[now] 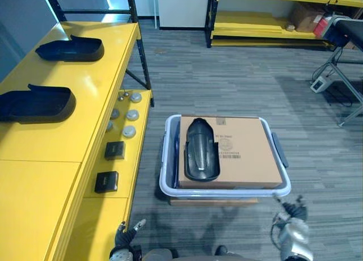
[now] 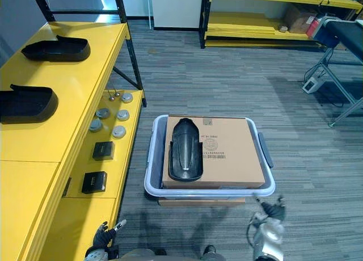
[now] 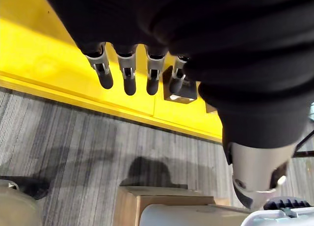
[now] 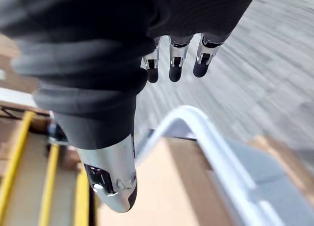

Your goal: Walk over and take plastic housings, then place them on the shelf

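A black plastic housing (image 1: 200, 149) lies on a cardboard box (image 1: 244, 153) inside a white bin (image 1: 170, 188) on the floor. Two more black housings (image 1: 70, 48) (image 1: 35, 104) rest on the yellow shelf (image 1: 74, 79) at the left. My left hand (image 1: 126, 236) hangs low at the bottom edge beside the shelf, fingers (image 3: 129, 71) straight and empty. My right hand (image 1: 291, 215) hangs at the bottom right, just in front of the bin's near right corner, fingers (image 4: 175, 64) relaxed and holding nothing.
On the shelf's lower yellow level lie several round grey discs (image 1: 130, 114) and two small black boxes (image 1: 114, 150) (image 1: 106, 182). Another yellow rack (image 1: 266, 22) with cartons stands at the back. A grey metal stand (image 1: 340, 74) is at the far right.
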Tool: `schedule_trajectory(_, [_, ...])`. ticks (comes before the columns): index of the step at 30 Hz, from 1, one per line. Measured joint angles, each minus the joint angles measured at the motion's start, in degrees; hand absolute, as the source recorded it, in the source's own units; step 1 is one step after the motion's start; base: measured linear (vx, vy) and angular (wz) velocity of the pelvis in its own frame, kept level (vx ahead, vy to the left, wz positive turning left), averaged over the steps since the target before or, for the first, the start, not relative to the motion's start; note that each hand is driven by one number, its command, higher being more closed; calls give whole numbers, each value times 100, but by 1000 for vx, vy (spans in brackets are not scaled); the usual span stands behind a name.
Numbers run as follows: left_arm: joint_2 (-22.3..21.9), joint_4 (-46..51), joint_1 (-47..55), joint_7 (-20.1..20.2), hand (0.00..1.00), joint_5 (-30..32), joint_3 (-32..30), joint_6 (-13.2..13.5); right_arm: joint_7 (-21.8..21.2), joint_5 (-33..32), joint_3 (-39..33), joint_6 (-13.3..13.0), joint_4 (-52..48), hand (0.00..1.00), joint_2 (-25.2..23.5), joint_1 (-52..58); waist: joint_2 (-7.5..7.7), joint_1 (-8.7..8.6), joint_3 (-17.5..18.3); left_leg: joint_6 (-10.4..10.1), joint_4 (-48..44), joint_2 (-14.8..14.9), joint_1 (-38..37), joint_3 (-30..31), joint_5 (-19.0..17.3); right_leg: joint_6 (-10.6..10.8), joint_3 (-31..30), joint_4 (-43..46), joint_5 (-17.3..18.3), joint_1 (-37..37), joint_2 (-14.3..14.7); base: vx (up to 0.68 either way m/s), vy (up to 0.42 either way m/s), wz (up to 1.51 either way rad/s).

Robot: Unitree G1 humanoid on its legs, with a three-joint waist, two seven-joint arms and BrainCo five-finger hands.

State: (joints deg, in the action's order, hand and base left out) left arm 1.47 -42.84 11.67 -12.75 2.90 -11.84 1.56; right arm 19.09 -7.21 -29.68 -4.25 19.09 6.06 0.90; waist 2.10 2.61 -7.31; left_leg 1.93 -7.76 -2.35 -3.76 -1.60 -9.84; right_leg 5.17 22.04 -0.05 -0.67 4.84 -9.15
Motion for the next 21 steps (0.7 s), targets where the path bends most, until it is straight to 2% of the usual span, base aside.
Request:
schedule_trajectory(3, [-20,1,59,-4,0,-1,6,14,90,119,240,-47,-398,0,13,-181,18,-6,12,2,86,-3,9,28,61,4,9,-7,-3,-6,7,-36,-8,3])
schedule_trajectory(6, [-17,-5,64,-1,0,-1,15,40,65,297,878,-70,-743,0,112,-319,22,-15,17,16,197,-25,28,167,142,19,83,-32,-37,-58,14,-50,-17,15])
schedule_trajectory(10, [-4,-2,59,14,0,1,21,113,-193,875,1562,-108,-994,0,146,-637,25,-2,15,36,182,-70,187,298,209,-20,160,-220,-185,-99,49,-41,-4,13])
schedule_trajectory(13, [35,5,58,14,0,14,27,147,-318,1539,1740,-75,-984,0,152,-726,27,135,7,59,180,-86,235,362,228,-27,215,-235,-209,-115,47,-40,8,9])
schedule_trajectory(18, [118,3,69,11,0,130,45,147,-311,2075,2024,93,-339,0,243,-1118,69,144,-100,67,184,-163,434,592,349,-38,395,-326,-287,-184,13,-38,12,22])
schedule_trajectory(21, [148,5,68,0,0,131,49,151,-307,2372,2199,275,267,0,238,-1603,57,193,-318,81,182,-180,545,634,414,-51,441,-327,-335,-265,1,-68,24,10])
